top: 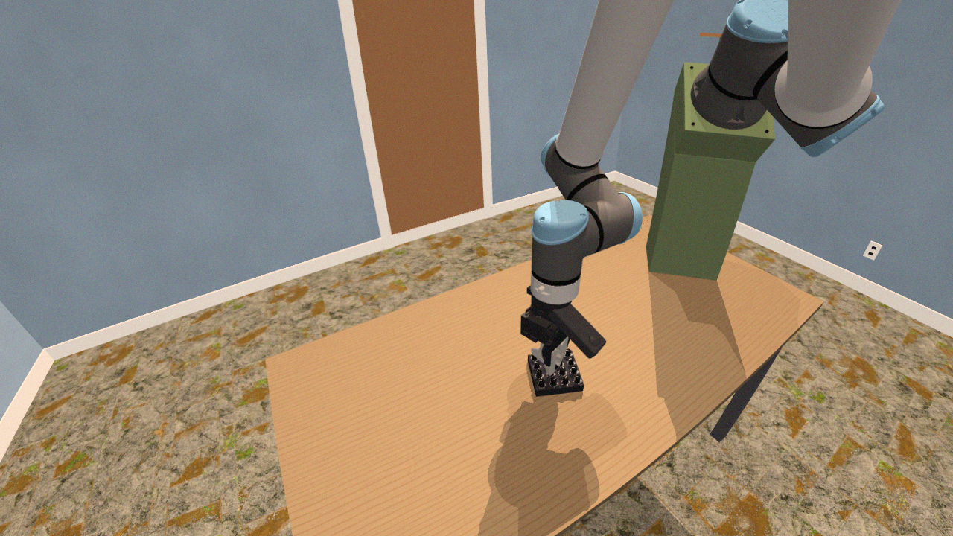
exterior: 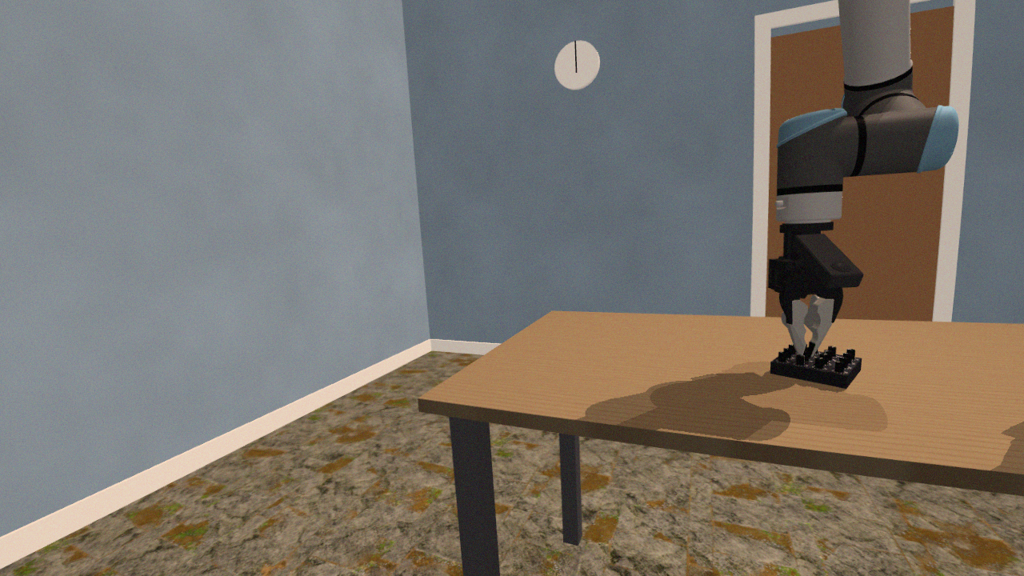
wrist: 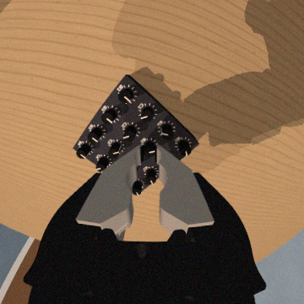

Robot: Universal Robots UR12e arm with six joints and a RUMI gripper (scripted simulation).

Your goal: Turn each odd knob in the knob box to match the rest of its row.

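Note:
The black knob box [top: 558, 390] [exterior: 815, 374] [wrist: 143, 100] sits on the table, turned diagonally in the wrist view. My gripper [top: 552, 370] [exterior: 807, 354] [wrist: 149, 146] points down, shut on one black knob [wrist: 148, 153] in the third row from the box's upper-left edge. Its white pointer faces right in the wrist view. The row along the upper-left edge, from the corner knob [wrist: 126, 95] down, points down-right throughout. In the second row, the first knob [wrist: 148, 112] points down-left. The right corner knob [wrist: 183, 146] points down, slightly right. The grey fingers hide some knobs; marks are too small to read.
The wooden table [top: 400, 400] [exterior: 608, 343] carries the box. The green pedestal [top: 699, 206] with the arm's base stands at the table's far end. The arm reaches over the table from there. Arm shadows fall beside the box.

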